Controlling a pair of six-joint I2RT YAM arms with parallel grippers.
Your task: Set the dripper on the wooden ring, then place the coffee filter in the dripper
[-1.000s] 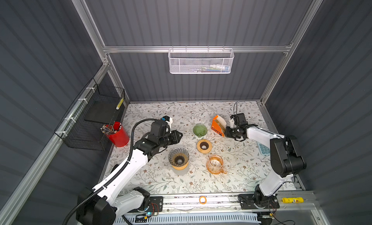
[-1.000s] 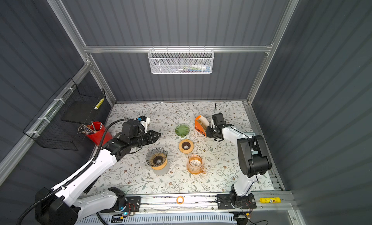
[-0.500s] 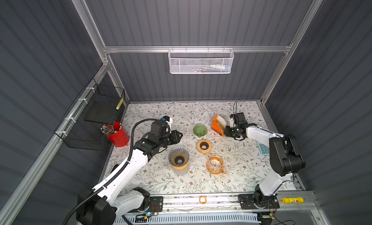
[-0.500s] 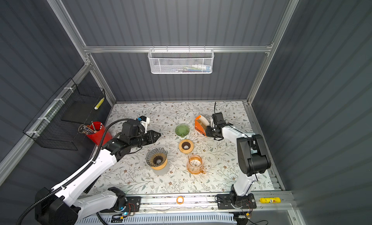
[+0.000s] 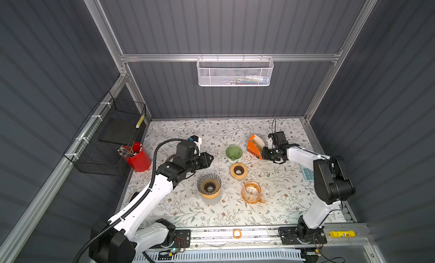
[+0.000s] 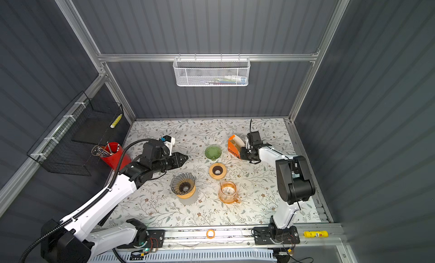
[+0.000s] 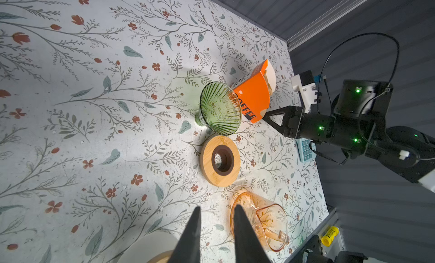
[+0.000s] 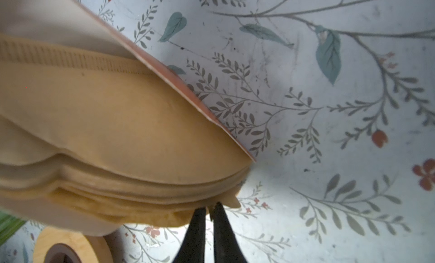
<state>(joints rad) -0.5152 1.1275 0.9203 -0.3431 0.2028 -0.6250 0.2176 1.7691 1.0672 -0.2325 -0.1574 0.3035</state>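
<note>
An orange filter box point(image 5: 254, 147) stands at the back right, with a stack of brown coffee filters point(image 8: 117, 123) fanning out of it. My right gripper point(image 8: 209, 210) is at the stack's lower edge, shut on the rim of one coffee filter; both top views show it point(image 5: 264, 153) against the box. A green glass dripper point(image 5: 233, 152) stands just left of the box. A smoky glass dripper point(image 5: 209, 185) on a wooden base sits nearer the front. My left gripper point(image 7: 216, 210) hovers left of the green dripper, slightly open with nothing between its fingers.
A wooden ring point(image 5: 238, 170) lies between the two drippers, and an orange glass carafe point(image 5: 251, 192) stands in front of it. A red cup of utensils point(image 5: 136, 156) is at the left edge beside a black wire basket point(image 5: 110, 137). A blue pad point(image 5: 307, 173) lies near the right arm.
My right gripper's jaws have closed on the filter's edge at the box. Neither arm has visibly shifted.
</note>
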